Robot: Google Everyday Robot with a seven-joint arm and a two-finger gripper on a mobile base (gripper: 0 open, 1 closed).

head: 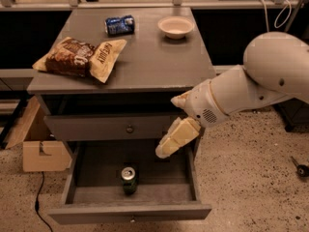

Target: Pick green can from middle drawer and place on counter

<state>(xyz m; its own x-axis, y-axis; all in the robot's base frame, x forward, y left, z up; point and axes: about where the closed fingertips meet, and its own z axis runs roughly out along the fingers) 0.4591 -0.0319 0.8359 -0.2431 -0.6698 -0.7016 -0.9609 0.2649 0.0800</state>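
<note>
The green can (129, 180) stands upright on the floor of the open middle drawer (178, 190), near its front centre. My gripper (169, 144) hangs from the white arm above the drawer's right half, up and to the right of the can and apart from it. The counter (145, 57) is the grey cabinet top above.
On the counter lie a brown-and-cream chip bag (79, 57), a blue can on its side (119, 25) and a small white bowl (175, 26). A partly open drawer with a round knob (129, 128) sits above the open drawer. A cardboard box (36, 144) stands on the floor at left.
</note>
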